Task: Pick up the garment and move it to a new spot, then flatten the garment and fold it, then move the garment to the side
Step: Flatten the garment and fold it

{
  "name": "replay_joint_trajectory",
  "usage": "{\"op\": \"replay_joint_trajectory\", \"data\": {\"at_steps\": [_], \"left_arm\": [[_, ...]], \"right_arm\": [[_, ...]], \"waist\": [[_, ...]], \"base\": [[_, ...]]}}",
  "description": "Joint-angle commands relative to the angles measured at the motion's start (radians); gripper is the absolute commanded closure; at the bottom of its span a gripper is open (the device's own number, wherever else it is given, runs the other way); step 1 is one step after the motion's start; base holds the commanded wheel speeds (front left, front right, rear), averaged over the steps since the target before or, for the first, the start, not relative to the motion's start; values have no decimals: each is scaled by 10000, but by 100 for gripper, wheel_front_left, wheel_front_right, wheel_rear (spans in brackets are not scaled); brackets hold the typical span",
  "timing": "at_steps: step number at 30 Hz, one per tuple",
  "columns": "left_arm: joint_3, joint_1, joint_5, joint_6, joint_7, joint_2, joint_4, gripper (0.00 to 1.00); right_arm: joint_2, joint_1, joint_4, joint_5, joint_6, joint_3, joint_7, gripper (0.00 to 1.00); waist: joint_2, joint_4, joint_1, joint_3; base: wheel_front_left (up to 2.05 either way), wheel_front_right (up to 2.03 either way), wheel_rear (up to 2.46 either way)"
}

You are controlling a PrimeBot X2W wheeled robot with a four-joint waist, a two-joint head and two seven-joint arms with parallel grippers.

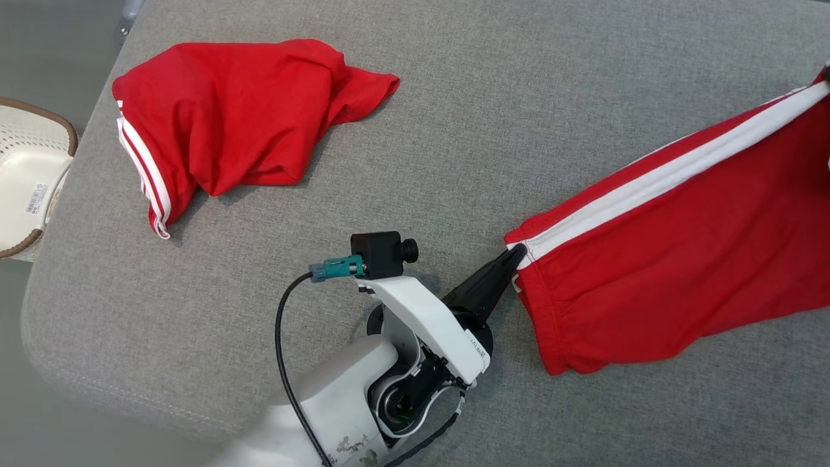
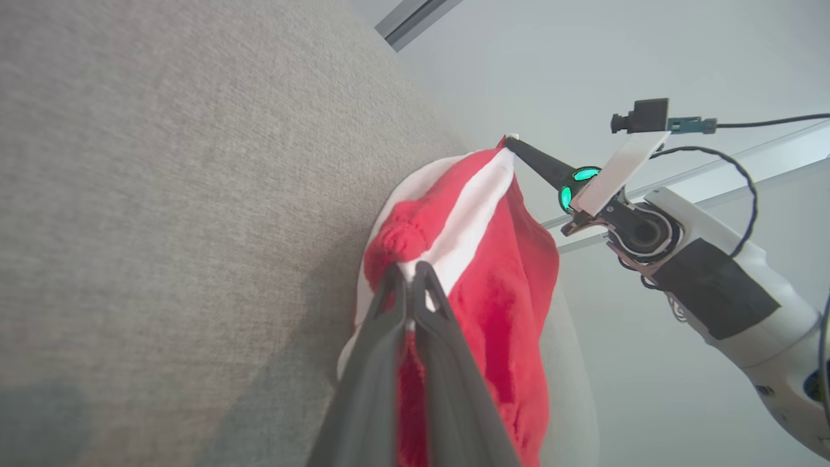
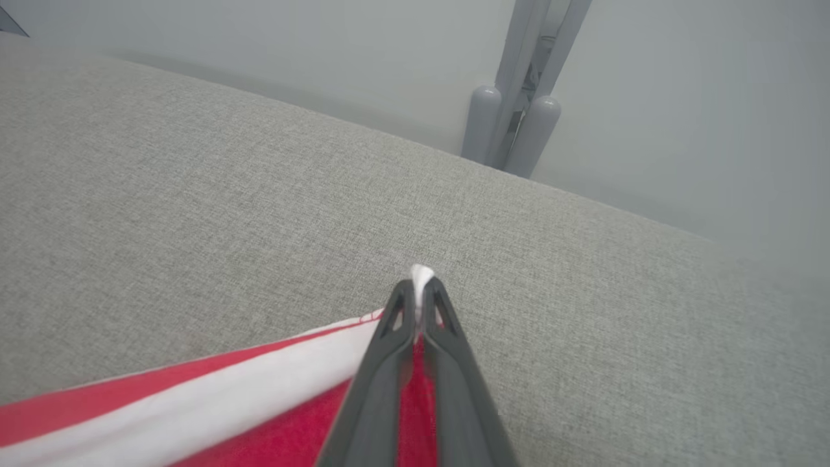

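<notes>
At the far left of the cushion (image 1: 454, 130) lies a crumpled red heap (image 1: 227, 117), and that is our first worry: carried that way, the garment could tangle with it or drag it along. In the middle, near us, the left gripper (image 1: 515, 254) has its fingers pressed together on the hem corner of the garment (image 1: 681, 259), where the white stripe ends. The right gripper's wrist view shows a small white tip poking past the fingertips, so we judge its hold thin; a hard pull could slip the cloth free. From that corner the garment stretches across the right side of the cushion and runs off the right edge of the head view. It looks taut along the stripe and slack below, so creases may set in when we lay it down. At its other end the right gripper (image 2: 410, 272) is likewise clamped tight on the stripe. If the arms pull apart unevenly, one corner may go. One container is here — a pale perforated basket (image 1: 29, 139) off the cushion's left edge; we see a barcode sticker on its wall, and the rest is cut off.
</notes>
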Motion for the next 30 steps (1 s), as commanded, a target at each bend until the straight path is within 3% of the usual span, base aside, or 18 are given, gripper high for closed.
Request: {"op": "replay_joint_trajectory", "data": {"at_steps": [1, 3, 5, 6, 13, 16, 20, 24, 27, 28, 30], "left_arm": [[-30, -116, 49, -3, -41, 48, 53, 100], [-144, -140, 21, -5, -44, 19, 116, 100], [-127, -141, 44, -3, -145, 17, 306, 13], [-79, -145, 41, -3, -200, 21, 430, 0], [356, -202, 587, -3, -563, 0, 1234, 0], [1004, -177, 1401, -3, -617, 192, 1548, 0], [2887, 333, 3916, -3, -618, 245, 1674, 0], [5180, 1224, 6766, 212, -618, 212, 972, 0], [6575, 2151, 8662, 390, -618, 127, 74, 0], [6575, 2151, 8662, 390, -618, 127, 74, 0], [7404, 2705, 9654, 408, -620, 85, -502, 0]], "right_arm": [[30, -52, 81, 70, -3, 10, -71, 0], [133, 98, 289, 316, -3, 26, -80, 0], [176, 193, 363, 391, -3, 80, -197, 0], [193, 243, 386, 415, -3, 114, -233, 0], [202, 613, 420, 738, -3, 135, -1153, 0], [197, 902, 258, 787, -3, 213, -1864, 0], [267, 1437, 31, 1067, -3, -1, -2919, 0], [329, 2066, -357, 1024, -3, -283, -3317, 0], [183, 2378, -958, 445, -3, -1148, -3349, 0], [183, 2378, -958, 445, -3, -1148, -3349, 0], [212, 2936, -1393, -188, -3, -2067, -3335, 0]], "waist": [[0, -2, 0, -7], [0, -8, 0, -62], [0, -34, 0, -142], [0, -61, 0, -187], [0, -304, 0, -665], [0, -463, 0, -983], [0, -718, 0, -1483], [0, -1060, 0, -1988], [0, -1337, 0, -2264], [0, -1337, 0, -2264], [0, -1515, 0, -2433]], "base": [[0, 0, 0], [0, 0, 0], [0, 0, 0], [0, 0, 0], [0, 0, 0], [0, 0, 0], [0, 0, 0], [0, 0, 0], [0, 0, 0], [0, 0, 0], [0, 0, 0]]}}
